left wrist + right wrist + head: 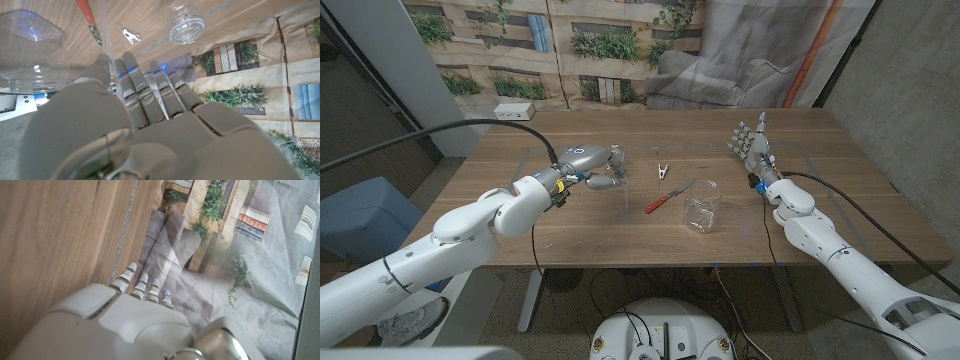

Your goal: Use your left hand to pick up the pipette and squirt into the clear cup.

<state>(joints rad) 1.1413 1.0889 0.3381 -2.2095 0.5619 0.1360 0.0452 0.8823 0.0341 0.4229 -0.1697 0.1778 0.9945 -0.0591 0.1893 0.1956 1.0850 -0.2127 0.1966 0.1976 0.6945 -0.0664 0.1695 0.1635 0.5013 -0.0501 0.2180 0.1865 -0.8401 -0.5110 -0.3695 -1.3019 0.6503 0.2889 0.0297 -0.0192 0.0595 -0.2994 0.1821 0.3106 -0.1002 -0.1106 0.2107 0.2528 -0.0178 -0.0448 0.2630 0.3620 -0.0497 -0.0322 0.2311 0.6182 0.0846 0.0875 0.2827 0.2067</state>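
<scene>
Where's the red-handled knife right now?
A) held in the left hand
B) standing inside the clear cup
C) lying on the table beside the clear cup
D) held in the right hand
C: the knife lies on the table just left of the clear cup, apart from the left hand and the right hand.

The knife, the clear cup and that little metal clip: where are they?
knife (667, 196), head view, middle of its length.
clear cup (701, 207), head view, its side wall.
metal clip (663, 171), head view, its body.
</scene>
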